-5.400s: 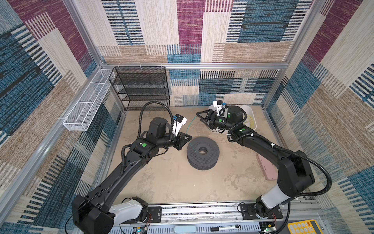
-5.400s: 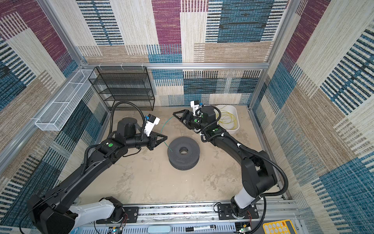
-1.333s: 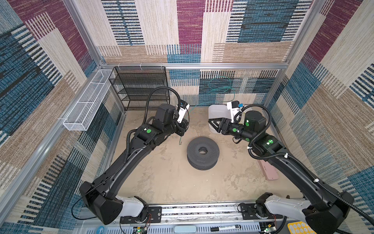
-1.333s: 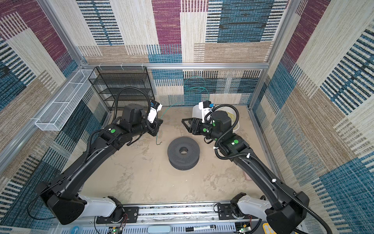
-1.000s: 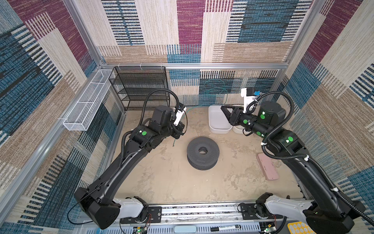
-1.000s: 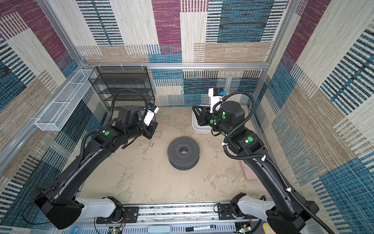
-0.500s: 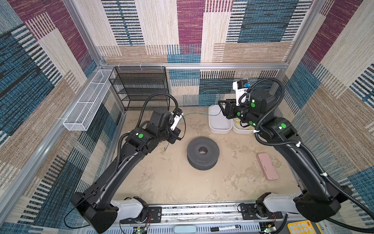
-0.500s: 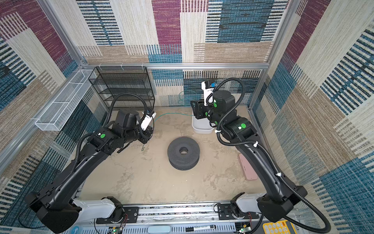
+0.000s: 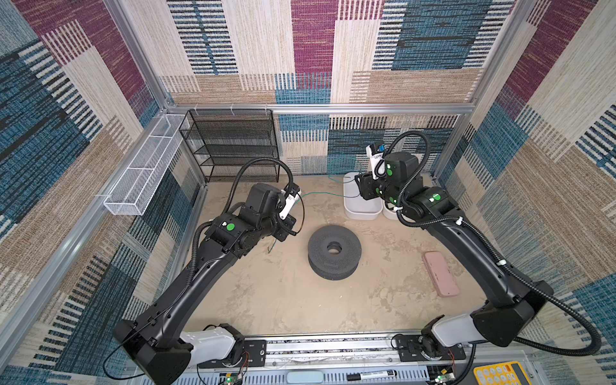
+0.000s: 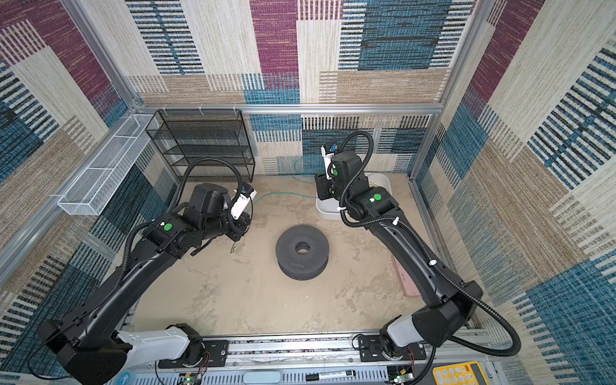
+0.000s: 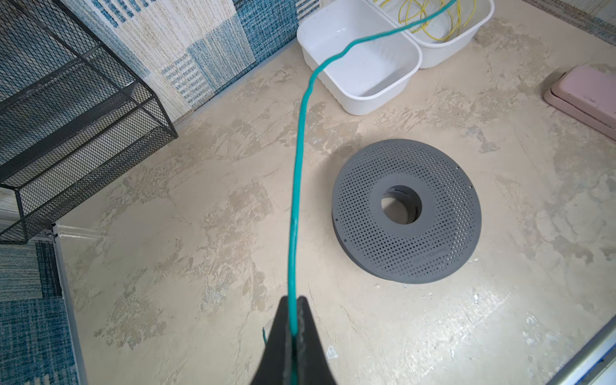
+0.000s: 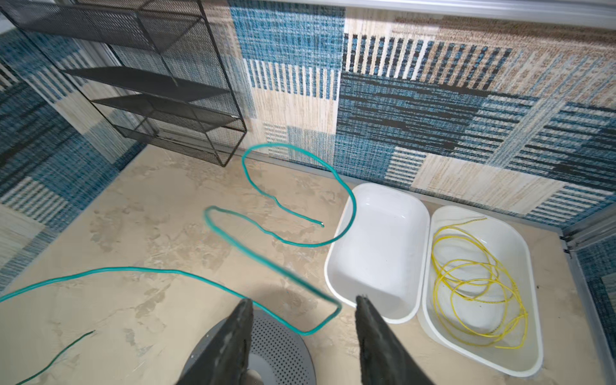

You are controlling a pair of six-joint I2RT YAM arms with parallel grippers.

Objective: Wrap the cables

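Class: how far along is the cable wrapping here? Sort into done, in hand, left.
Done: the yellow cable lies coiled in its white tub. In hand: the left end effector pinches the teal cable near one end; the right end effector is open. Left: winding it.

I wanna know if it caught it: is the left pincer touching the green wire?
Touching. The left wrist view shows the left pincer shut on the green wire.

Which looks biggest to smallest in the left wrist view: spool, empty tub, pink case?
1. spool, nearest the camera
2. empty tub
3. pink case, though the frame edge cuts it off, so its rank is unsure
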